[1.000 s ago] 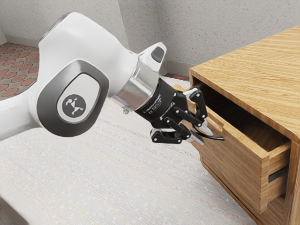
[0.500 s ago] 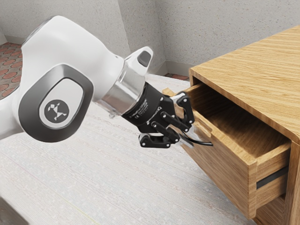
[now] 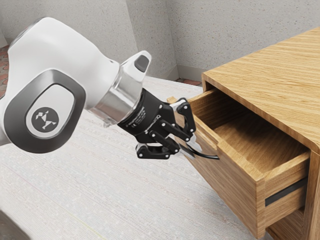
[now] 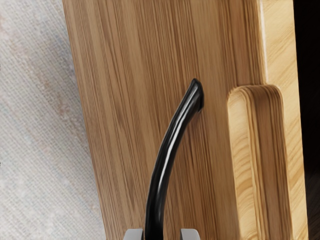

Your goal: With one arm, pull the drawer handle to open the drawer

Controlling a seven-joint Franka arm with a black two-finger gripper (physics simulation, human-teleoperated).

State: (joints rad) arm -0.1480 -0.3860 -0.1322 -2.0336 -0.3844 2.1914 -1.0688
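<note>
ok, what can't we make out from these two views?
- Handle, wrist view: the end nearest the tool is cut off by the picture's edge.
- Handle, exterior view: mostly hidden behind the tool.
- Drawer, exterior view: the back of its inside is hidden under the cabinet.
- Cabinet below the drawer, exterior view: cut off by the lower edge.

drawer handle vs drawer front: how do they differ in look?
The drawer handle is glossy black; the drawer front is light grained wood. The handle is a thin curved bar standing proud; the front is a broad flat panel. Shared: one assembly, the handle's end fixed into the front.
</note>
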